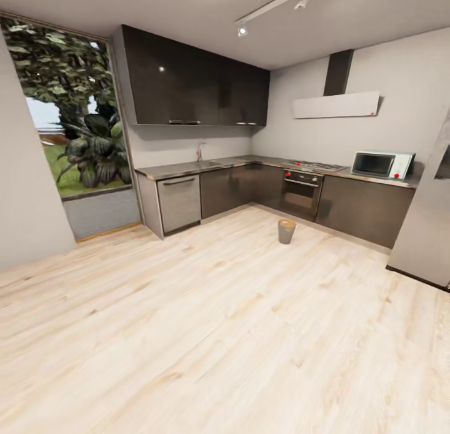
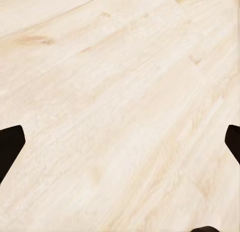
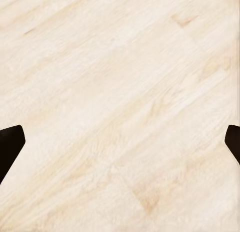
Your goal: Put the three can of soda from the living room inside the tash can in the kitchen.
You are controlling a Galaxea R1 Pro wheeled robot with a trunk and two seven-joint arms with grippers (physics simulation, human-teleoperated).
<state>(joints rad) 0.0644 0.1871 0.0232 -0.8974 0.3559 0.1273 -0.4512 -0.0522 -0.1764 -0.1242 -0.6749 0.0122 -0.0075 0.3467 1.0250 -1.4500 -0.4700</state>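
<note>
I am looking into the kitchen, with dark glossy cabinets (image 1: 194, 87) and a grey countertop (image 1: 187, 167). The tash can (image 1: 287, 231), a small round tapered bin with a brownish rim, stands on the pale wood floor in front of the steel oven (image 1: 302, 192). Over bare floorboards, my left gripper (image 2: 120, 147) is open, its dark fingertips (image 2: 11, 144) wide apart with nothing between them. My right gripper (image 3: 120, 147) is open in the same way above the floor. The cans of soda and the living room are out of view.
A dishwasher (image 1: 179, 202) ends the left cabinet run beside a tall window (image 1: 81, 127) with plants outside. A microwave (image 1: 381, 164) sits on the right counter, and a grey fridge side (image 1: 428, 227) stands at the far right. Wide wood floor (image 1: 206, 321) lies ahead.
</note>
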